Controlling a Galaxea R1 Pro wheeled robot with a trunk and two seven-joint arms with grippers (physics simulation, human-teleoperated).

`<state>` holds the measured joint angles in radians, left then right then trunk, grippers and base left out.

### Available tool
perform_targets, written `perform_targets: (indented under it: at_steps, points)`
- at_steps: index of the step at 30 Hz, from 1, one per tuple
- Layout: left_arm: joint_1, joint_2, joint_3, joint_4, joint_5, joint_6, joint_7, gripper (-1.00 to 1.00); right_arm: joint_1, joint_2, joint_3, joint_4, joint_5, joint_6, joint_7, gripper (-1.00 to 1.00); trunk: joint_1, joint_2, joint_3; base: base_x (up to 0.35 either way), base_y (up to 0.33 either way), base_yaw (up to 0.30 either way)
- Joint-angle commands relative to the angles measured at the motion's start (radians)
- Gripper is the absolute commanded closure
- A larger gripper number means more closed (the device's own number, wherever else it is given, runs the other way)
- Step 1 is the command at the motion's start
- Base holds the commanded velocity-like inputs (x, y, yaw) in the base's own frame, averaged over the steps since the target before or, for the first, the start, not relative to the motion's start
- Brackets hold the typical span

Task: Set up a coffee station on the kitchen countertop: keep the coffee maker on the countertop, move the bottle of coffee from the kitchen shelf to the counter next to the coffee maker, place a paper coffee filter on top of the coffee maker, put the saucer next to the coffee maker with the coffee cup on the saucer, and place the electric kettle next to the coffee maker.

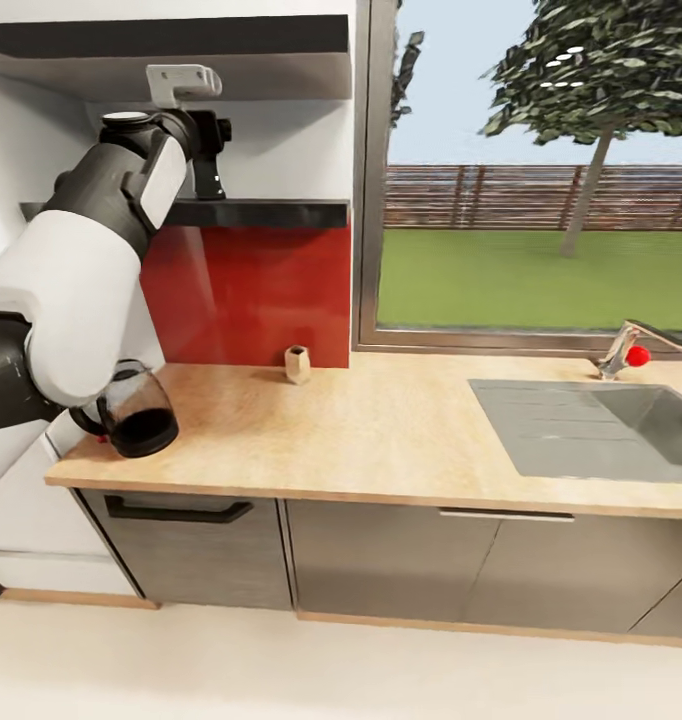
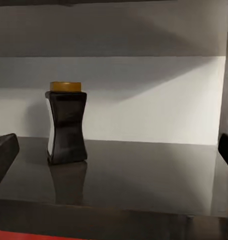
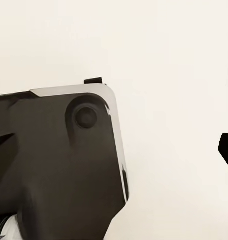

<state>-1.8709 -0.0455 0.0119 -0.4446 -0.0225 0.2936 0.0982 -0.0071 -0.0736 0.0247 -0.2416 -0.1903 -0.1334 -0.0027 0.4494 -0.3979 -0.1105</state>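
Overhead, our left tool (image 1: 209, 150) sits at the kitchen shelf (image 1: 261, 212), fingers spread wide and holding nothing; the bottle of coffee (image 2: 66, 123) stands upright on that shelf, well apart from both fingertips. Below, the electric kettle (image 1: 138, 412) rests on the surface (image 1: 361, 440) near its left end. We cannot tell our right tool's state.

Left arm (image 1: 81, 270) covers only the upper left part of the glass kettle (image 1: 141, 415); most of its body w/ dark liquid shows. Left gripper (image 1: 209, 150) seen from behind at the shelf (image 1: 271, 212), jaw gap not readable there. Left wrist view: fingertips (image 2: 3, 155) cut by pic edges. Small tan thing (image 1: 297, 364) on countertop (image 1: 381, 440) too small to ID.
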Motion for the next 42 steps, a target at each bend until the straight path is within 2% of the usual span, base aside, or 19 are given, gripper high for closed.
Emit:
perform_targets:
  at_steps: [1, 7, 11, 16, 21, 29, 37, 42]
  points:
    - [-0.001, 0.007, 0.001, -0.002, -0.002, 0.006, 0.008, -1.00, -0.001, -0.001, 0.003, 0.001, -0.008, -0.003, 0.000, -1.00, 0.001, -0.002, -0.002, 0.000, 0.000, -0.112]
    - [-0.001, 0.051, 0.006, 0.006, -0.001, 0.009, 0.068, -1.00, -0.001, -0.002, 0.003, 0.000, -0.008, -0.003, 0.000, -1.00, 0.001, -0.002, -0.002, 0.000, 0.000, -0.037]
    - [-0.001, 0.065, 0.007, 0.009, -0.001, 0.015, 0.086, -1.00, -0.001, -0.002, 0.002, -0.001, -0.008, -0.002, 0.000, -1.00, 0.001, -0.002, -0.002, 0.000, 0.000, -0.006]
    - [0.001, 0.108, 0.007, 0.012, 0.001, 0.021, 0.124, -1.00, -0.001, -0.003, 0.003, -0.001, -0.006, -0.003, 0.000, -1.00, 0.001, -0.002, -0.002, 0.000, 0.000, -0.001]
    - [0.012, 0.112, 0.005, 0.015, 0.010, 0.020, 0.150, -1.00, -0.002, -0.002, 0.005, -0.001, -0.006, -0.003, 0.000, -1.00, 0.001, -0.002, -0.002, 0.001, 0.000, 0.000]
    - [0.032, 0.114, 0.008, 0.015, 0.013, 0.021, 0.137, -1.00, -0.001, -0.002, 0.000, -0.001, -0.007, -0.001, 0.002, -1.00, 0.001, -0.002, -0.002, 0.212, 0.142, -0.004]
    - [0.050, 0.115, 0.009, 0.015, 0.016, 0.017, 0.137, -1.00, -0.001, -0.003, 0.000, -0.001, -0.007, 0.000, 0.004, -1.00, 0.001, -0.002, 0.001, 0.278, 0.231, -0.222]
    - [0.050, 0.115, 0.008, 0.014, 0.016, 0.018, 0.137, -1.00, -0.001, -0.002, 0.000, -0.001, -0.007, 0.000, 0.002, -1.00, 0.001, -0.002, 0.001, 0.078, 0.065, -0.055]
